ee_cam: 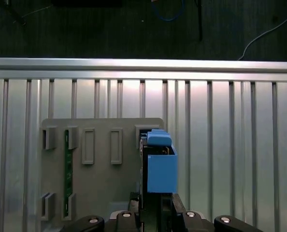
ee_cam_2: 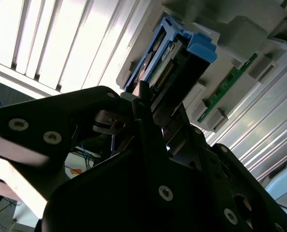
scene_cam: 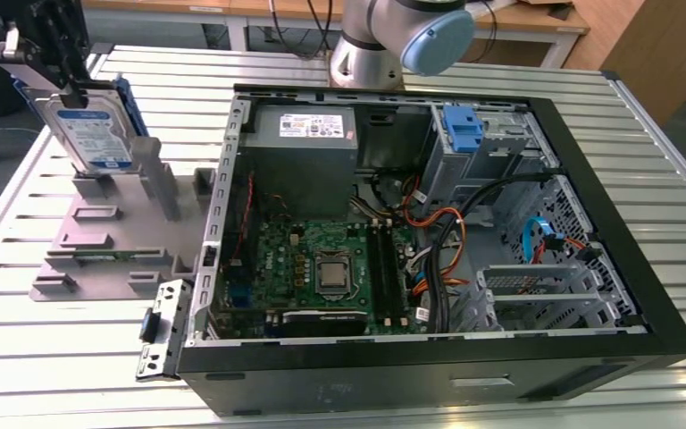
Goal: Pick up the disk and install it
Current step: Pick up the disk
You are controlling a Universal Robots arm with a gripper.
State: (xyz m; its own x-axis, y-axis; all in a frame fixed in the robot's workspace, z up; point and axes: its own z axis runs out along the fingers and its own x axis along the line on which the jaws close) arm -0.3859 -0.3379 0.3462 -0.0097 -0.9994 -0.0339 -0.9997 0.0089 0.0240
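- The disk (scene_cam: 90, 134): flat silver drive with a white label and a blue strip, framed by a blue plastic carrier.
- Pose: stands on edge, upright, label face showing in the exterior view.
- Place: slotted into the grey fixture (scene_cam: 93, 259) on the worktop (scene_cam: 33, 349), at the exterior view's left, outside the computer case (scene_cam: 439, 375).
- First wrist view: seen edge-on, with the blue carrier tab (ee_cam: 160, 166) showing.

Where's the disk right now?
The disk is upright at the grey holder plate on the exterior view's left, beside the open computer case, with the gripper at its top edge.
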